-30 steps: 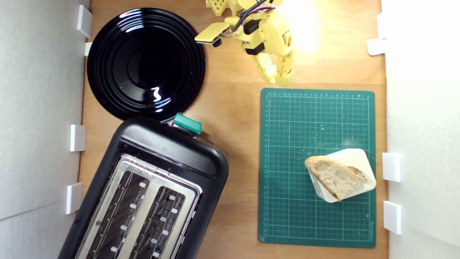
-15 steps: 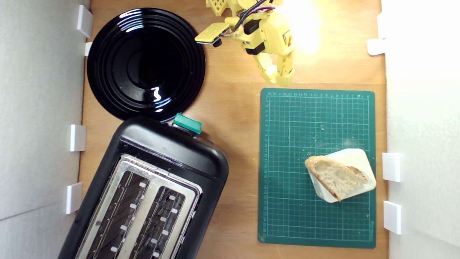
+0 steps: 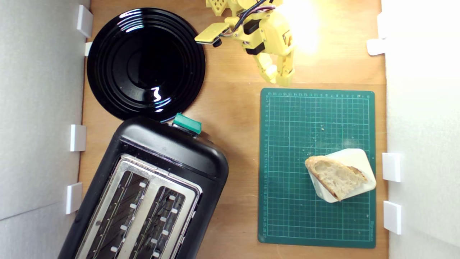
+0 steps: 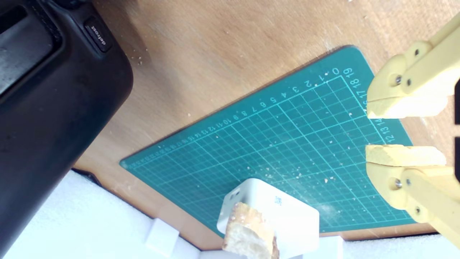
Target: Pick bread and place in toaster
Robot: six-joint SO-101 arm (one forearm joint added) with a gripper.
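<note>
Tan, airy bread leans on a white block atop the green cutting mat, near the surface's exterior-view right edge. The black toaster fills the opposite lower corner. The yellow gripper hangs empty above the mat's far edge, its jaws slightly parted.

The gripper is hovering, fingers slightly parted, facing bare green mat — nothing is blocking its way to the bread; the toaster is sitting well aside.
</note>
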